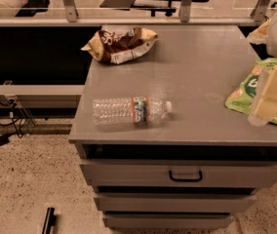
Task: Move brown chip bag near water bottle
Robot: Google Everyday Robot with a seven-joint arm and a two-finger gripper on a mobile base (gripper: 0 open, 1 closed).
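Brown chip bag [120, 44] sits at the table's [197, 67] far-left corner, well apart from the water bottle [131, 110] lying by the front edge; tool [267, 101], grip state unreadable, hangs right over green bag [241, 94], so reach across and grasp the bag's crumpled middle.

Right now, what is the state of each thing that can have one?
brown chip bag: crumpled, lying at the far left corner, not held.
water bottle: lying on its side, cap on, pointing right.
green bag: lying flat, partly behind the gripper.
gripper: at the right, over the green bag.
top drawer: shut.
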